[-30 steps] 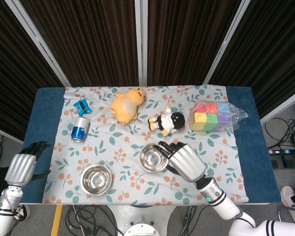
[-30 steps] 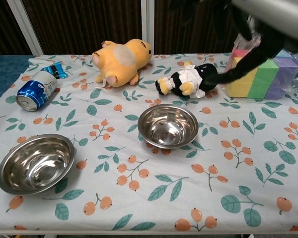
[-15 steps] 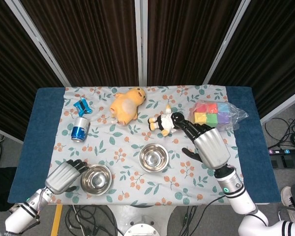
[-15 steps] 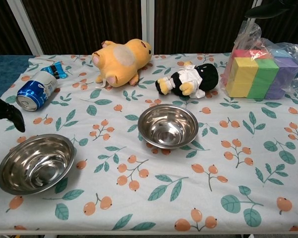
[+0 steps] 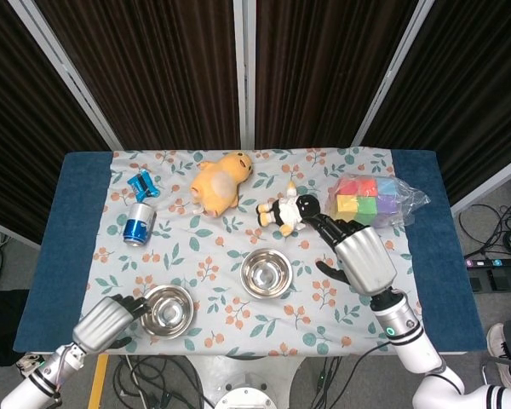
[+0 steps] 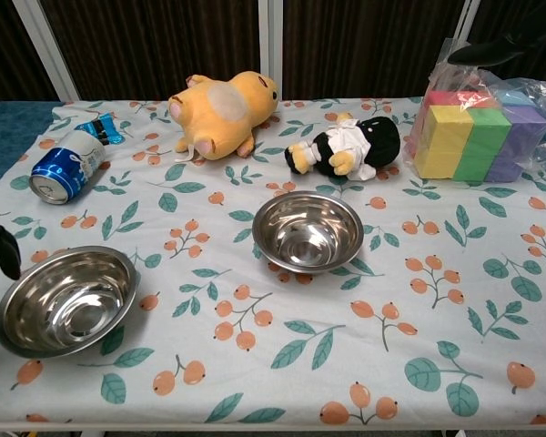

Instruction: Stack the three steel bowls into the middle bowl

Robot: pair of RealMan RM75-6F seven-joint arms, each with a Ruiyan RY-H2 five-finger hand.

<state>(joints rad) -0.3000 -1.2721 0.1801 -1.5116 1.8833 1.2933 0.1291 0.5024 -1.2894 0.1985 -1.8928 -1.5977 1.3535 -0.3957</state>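
1. A flowered cloth (image 5: 213, 256) is spread over the table under both hands.
2. The block pack (image 5: 364, 201), wrapped in clear plastic, is seen just beyond the right hand (image 5: 361, 260), which is raised with fingers spread and nothing held.
3. A yellow plush toy (image 5: 220, 181) lies far behind both hands.
4. The middle bowl (image 5: 266, 273) is found just left of the right hand, upright; no other bowl is nested inside.
5. The left bowl (image 5: 167, 310) is placed right beside the left hand (image 5: 104, 322), whose fingers are curled at its rim; contact cannot be confirmed.
6. A small doll (image 5: 285, 212) lies beyond the right hand.
7. A blue can (image 5: 140, 224) lies on its side, well beyond the left hand.
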